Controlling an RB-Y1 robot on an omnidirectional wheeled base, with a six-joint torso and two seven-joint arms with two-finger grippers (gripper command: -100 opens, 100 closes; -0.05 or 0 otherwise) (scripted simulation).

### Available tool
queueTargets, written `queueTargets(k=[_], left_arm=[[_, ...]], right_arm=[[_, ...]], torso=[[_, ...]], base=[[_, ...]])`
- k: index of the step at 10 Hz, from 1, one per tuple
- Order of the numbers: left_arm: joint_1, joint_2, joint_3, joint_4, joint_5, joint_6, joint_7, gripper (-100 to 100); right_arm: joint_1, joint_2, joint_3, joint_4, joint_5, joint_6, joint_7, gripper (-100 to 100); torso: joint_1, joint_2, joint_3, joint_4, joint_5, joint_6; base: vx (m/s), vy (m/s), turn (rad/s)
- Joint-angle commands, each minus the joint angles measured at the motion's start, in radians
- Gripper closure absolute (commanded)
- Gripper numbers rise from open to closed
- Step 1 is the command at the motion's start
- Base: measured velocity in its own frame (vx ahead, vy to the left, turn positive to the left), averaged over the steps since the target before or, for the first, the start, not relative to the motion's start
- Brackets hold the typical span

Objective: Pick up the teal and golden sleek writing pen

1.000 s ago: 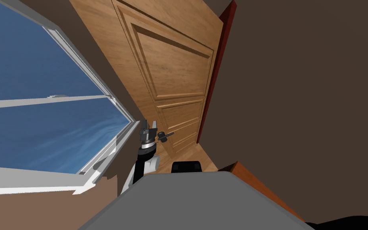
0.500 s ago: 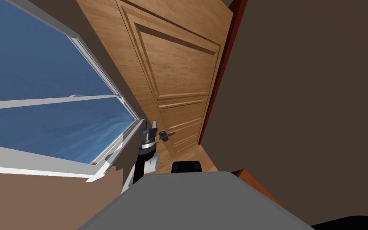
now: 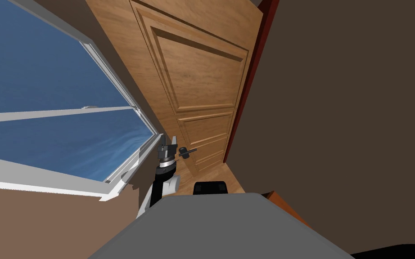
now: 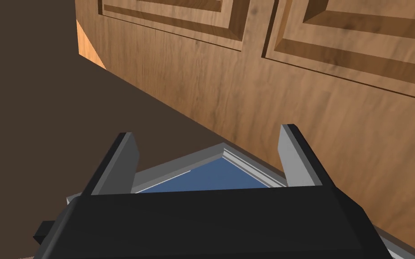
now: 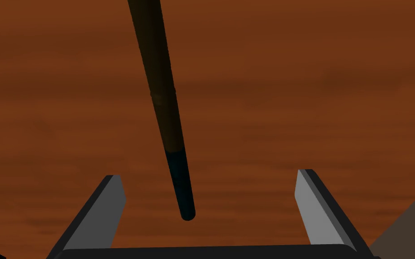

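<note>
- Left claw (image 4: 207,134): blades apart, empty, facing a panelled wooden door (image 4: 229,76).
- Pen (image 5: 163,103): slim round rod, dull gold shaft, dark teal end; lies on a reddish-brown grained surface (image 5: 319,72), long axis running away from the right claw (image 5: 209,175).
- Right claw: blades spread, empty, teal end between them; the nearer arm.

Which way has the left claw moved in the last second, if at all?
No. In the head view the left claw keeps the same gap to the dark door handle; the window's shift is my camera turning.
</note>
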Motion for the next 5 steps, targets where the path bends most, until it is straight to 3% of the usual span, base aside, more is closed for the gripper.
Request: queueTargets(k=[1,2,3,5], left_arm=[[0.0,0.0,0.0,0.0,0.0,0.0,0.0,0],[0.0,0.0,0.0,0.0,0.0,0.0,0.0,0],[0.0,0.0,0.0,0.0,0.0,0.0,0.0,0],[0.0,0.0,0.0,0.0,0.0,0.0,0.0,0]], right_arm=[[-0.013,0.031,-0.005,0.036,0.013,-0.011,0.008,-100],[-0.009,0.016,0.0,0.02,0.004,-0.008,0.005,-100],[-0.01,0.018,0.0,0.022,0.004,-0.009,0.006,100],[-0.009,0.017,0.0,0.023,0.004,-0.008,0.006,100]], torso=[[0.0,0.0,0.0,0.0,0.0,0.0],[-0.005,0.0,0.0,0.0,-0.004,0.0],[-0.006,-0.001,0.0,0.0,-0.004,0.0],[-0.006,-0.002,0.0,0.001,-0.005,-0.002]], base=[[-0.01,-0.044,0.018],[-0.005,-0.013,0.007],[0.0,0.0,0.0],[-0.002,-0.001,-0.007]])
